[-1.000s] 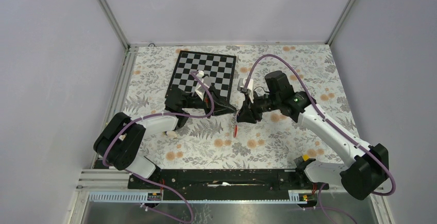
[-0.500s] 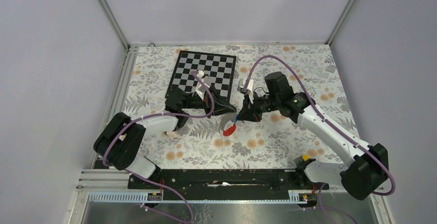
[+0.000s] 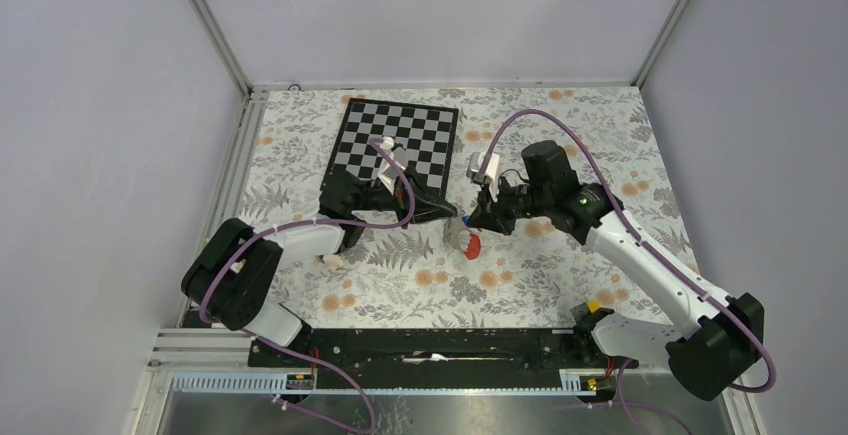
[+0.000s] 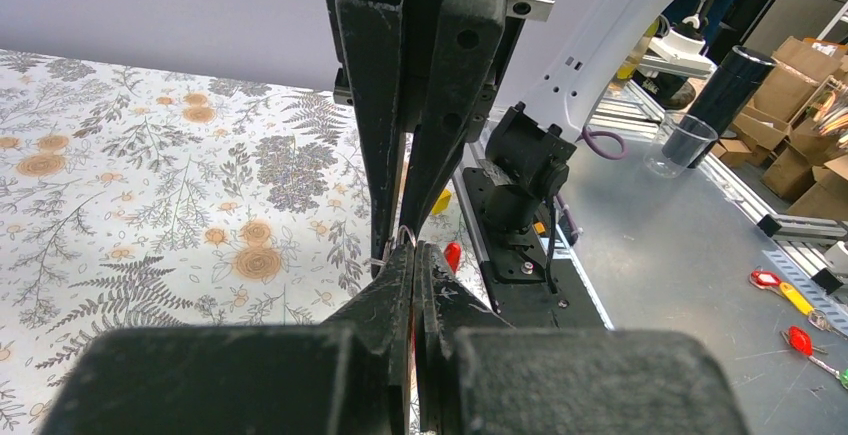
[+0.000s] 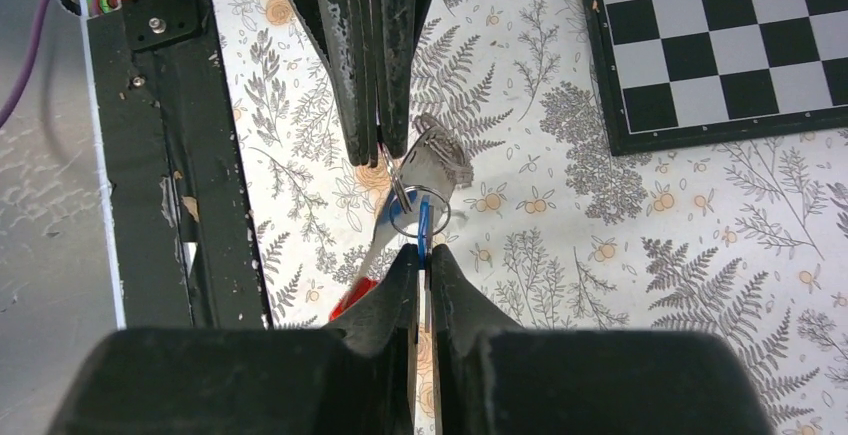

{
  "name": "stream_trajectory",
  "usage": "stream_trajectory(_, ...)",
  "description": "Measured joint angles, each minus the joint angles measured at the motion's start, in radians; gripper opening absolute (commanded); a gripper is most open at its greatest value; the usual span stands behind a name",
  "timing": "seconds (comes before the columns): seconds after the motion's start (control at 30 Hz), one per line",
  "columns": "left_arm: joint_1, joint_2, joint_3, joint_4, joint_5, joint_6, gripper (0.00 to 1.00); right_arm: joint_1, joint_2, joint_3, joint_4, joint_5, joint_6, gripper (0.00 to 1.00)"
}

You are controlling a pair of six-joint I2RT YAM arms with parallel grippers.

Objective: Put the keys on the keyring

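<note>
ok so here's where I'm at: my left hand (image 5: 375,145) is clamped fully shut, and as far as I can make out it's pinching the keyring (image 5: 440,160) right at the top, where the grey bit of strap meets a thin metal ring (image 5: 392,217). The strap dangles off my fingertips above the table (image 3: 560,275), grey part up near the pinch and the bright red part (image 3: 470,245) hanging lower down. My right hand (image 5: 421,260) comes in from the other side, nose to nose with the left one, tips nearly touching. Its fingers are closed down on the keys (image 5: 423,223), or at least on the little blue tag, which sticks up out of the pinch. The dark metal key itself is too small or too hidden for me to pick out. From my right wrist view the blue tag sits inside the outline of the metal ring, but I honestly can't tell whether it's actually threaded through or just lined up in front of it. All of this is happening mid-table, just off the near right corner of the chessboard (image 3: 395,143).
</note>
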Motion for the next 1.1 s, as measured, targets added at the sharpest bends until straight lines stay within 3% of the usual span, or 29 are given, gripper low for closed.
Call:
stream_trajectory(0.63,0.004,0.0,-0.005,-0.068,0.002,0.061,0.0,0.0,-0.029,0.05,-0.087,0.091,-0.064,0.0)
stream_trajectory(1.1,0.003,0.0,-0.004,-0.127,0.002,0.092,0.0,0.021,0.04,0.152,-0.156,0.101,-0.073,0.0)
